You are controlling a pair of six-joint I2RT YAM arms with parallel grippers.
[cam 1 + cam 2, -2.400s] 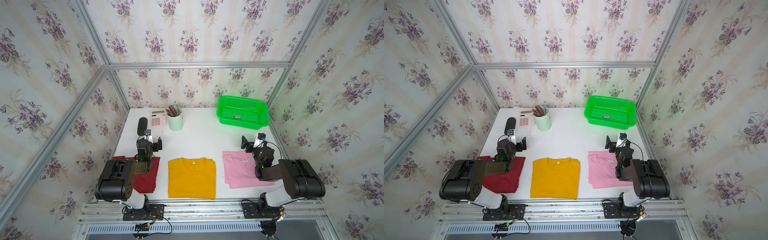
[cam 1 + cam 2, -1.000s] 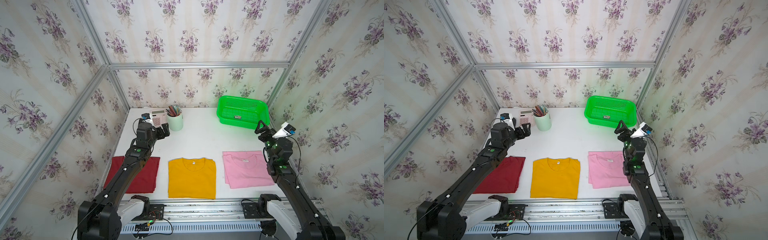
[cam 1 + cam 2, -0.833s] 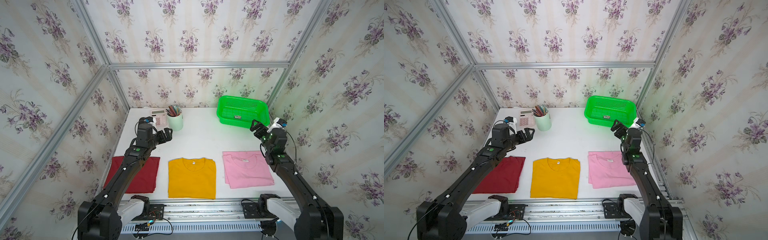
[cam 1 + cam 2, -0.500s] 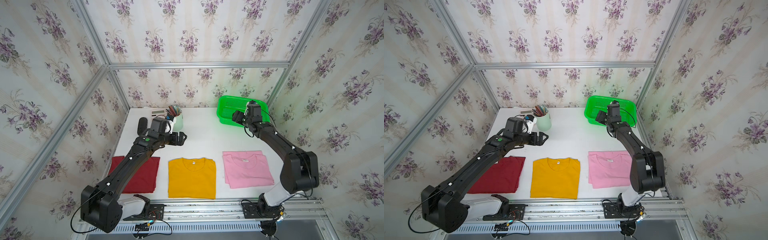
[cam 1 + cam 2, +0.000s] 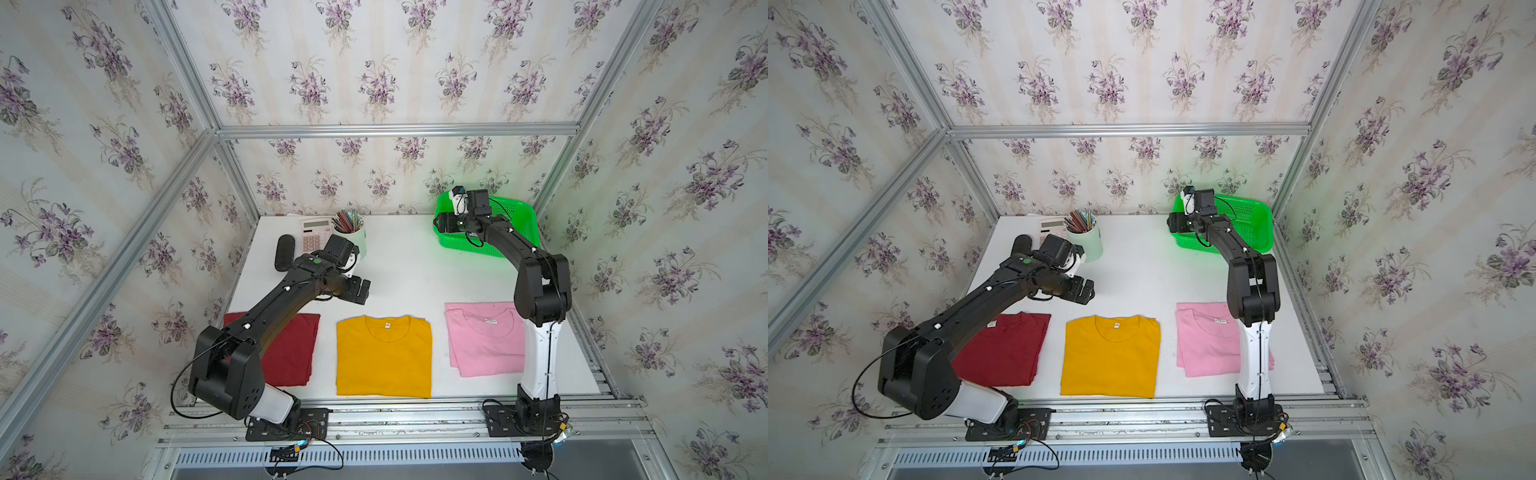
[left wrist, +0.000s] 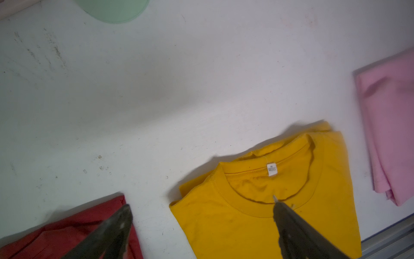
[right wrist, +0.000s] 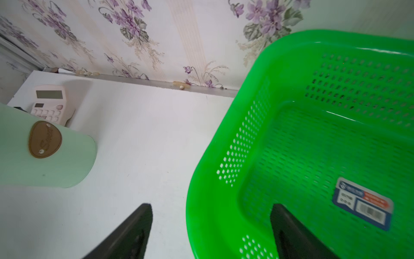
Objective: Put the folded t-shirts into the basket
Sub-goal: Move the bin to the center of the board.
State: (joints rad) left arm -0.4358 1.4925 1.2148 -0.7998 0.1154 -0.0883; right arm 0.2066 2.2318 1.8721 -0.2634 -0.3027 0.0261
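Pale green pencil cup [image 5: 360, 240] beside a pink calculator [image 5: 316, 235] and a black oblong object [image 5: 285, 258] on the white table [image 5: 407, 274].

- White tabletop [image 5: 407, 270].
- Near edge, left to right: dark red t-shirt [image 5: 291, 353], yellow t-shirt [image 5: 384, 357], pink t-shirt [image 5: 482, 345].
- Far right stands a green basket [image 5: 517, 224].
- Far left: pencil cup [image 5: 357, 241], calculator [image 5: 316, 235].

Glossy perforated plastic basket [image 7: 251, 134], soft matt cloth t-shirts [image 6: 224, 231] (stitched collars), scuffed matt white table [image 6: 179, 78].

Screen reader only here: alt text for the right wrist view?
Right gripper open, fingers either side of the green basket rim; only a sticker shows inside. Beyond, on the white table: pale green cup and calculator.
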